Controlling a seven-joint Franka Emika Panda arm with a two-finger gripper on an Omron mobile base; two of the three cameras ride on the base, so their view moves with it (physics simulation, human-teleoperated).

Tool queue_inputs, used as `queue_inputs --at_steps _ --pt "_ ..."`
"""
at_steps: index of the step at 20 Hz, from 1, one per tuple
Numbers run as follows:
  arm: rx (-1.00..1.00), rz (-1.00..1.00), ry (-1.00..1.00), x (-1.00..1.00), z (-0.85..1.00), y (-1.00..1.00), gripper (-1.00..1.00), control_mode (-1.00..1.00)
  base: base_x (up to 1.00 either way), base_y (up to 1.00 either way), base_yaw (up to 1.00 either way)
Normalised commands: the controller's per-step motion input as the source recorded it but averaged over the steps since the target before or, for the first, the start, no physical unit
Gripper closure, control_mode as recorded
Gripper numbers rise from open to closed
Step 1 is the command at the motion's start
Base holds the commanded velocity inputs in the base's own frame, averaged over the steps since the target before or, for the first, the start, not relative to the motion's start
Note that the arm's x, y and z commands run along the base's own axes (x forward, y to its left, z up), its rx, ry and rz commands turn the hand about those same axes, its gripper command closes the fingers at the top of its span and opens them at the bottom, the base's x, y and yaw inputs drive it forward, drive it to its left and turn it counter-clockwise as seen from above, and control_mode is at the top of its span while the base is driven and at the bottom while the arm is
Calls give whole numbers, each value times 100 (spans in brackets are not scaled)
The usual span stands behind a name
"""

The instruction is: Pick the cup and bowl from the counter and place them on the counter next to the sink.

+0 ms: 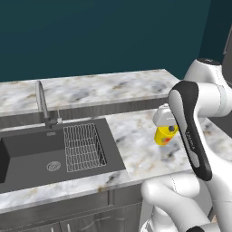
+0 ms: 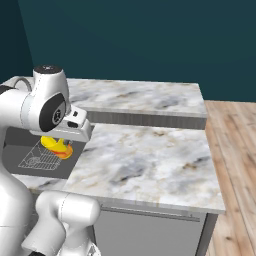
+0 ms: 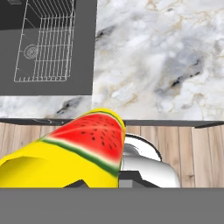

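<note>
The yellow cup (image 1: 165, 136) with a red watermelon picture hangs tilted under my white hand, and my gripper (image 1: 166, 129) is shut on it. It is held a little above the marble counter (image 1: 140, 154), just right of the sink (image 1: 31, 154). From the right base view the cup (image 2: 56, 146) appears over the sink's right edge, below the hand. In the hand view the cup (image 3: 74, 153) looms large at the bottom against the dark fingertips. The sink (image 3: 48, 43) lies at the upper left there. The bowl is out of view.
A slim curved faucet (image 1: 41, 102) stands behind the basin, and a wire rack (image 1: 83, 147) lies in its right half. A raised marble ledge (image 1: 104, 90) runs along the back. The counter (image 2: 150, 155) ends at the right, where wooden floor (image 2: 232, 170) begins.
</note>
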Motion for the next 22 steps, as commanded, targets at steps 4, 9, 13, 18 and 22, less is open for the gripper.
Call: queue_inputs --at_steps 4,9,13,18,22 --pt "0 0 0 0 0 0 100 100 0 0 0" --pt "0 0 0 0 0 0 100 -100 0 0 0" --pt "0 0 0 0 0 4 100 -100 0 0 0" --pt "0 -4 0 61 -4 32 100 -100 0 0 0" --pt "0 -8 1 100 0 29 100 -100 0 0 0"
